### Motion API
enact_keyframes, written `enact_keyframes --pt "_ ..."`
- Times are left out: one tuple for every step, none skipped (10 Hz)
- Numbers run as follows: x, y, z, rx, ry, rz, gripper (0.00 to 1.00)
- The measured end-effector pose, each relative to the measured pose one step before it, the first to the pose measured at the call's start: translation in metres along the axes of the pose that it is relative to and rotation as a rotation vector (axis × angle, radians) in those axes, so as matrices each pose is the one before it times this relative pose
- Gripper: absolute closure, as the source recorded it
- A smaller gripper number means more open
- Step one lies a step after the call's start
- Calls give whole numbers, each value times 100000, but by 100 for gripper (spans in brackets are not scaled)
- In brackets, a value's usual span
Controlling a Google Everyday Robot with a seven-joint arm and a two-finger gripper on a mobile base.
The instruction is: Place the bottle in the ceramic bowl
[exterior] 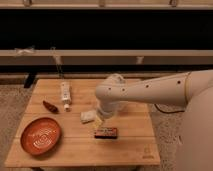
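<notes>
The bottle [65, 94] is a slim white one lying on its side on the wooden table [130, 145], at the back left. The ceramic bowl [40, 135] is a wide orange-red dish with white spiral lines and stands at the front left. Nothing lies in it. My gripper [102, 125] hangs from the white arm [150, 90], which reaches in from the right. It is low over the middle of the table, to the right of the bowl and in front of the bottle, touching neither. A dark flat object [106, 132] lies right under it.
A whitish rectangular block [88, 117] lies just left of the gripper. A small dark red-brown item [50, 106] lies between the bottle and the bowl. A dark shelf wall [100, 35] runs behind the table. The table's front edge is near the bowl.
</notes>
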Motion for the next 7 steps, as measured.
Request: enact_keyframes --pt "1796 -194 46 -965 47 -57 20" --pt "2854 -632 87 -461 374 -636 20" --pt "2435 -575 57 151 369 -601 20" --pt "1862 -253 -7 235 407 -70 20" --pt "2734 -105 -178 -134 551 150 20" --pt "2008 -68 -106 -329 500 22 20" --pt "1660 -6 -26 -382 223 7 20"
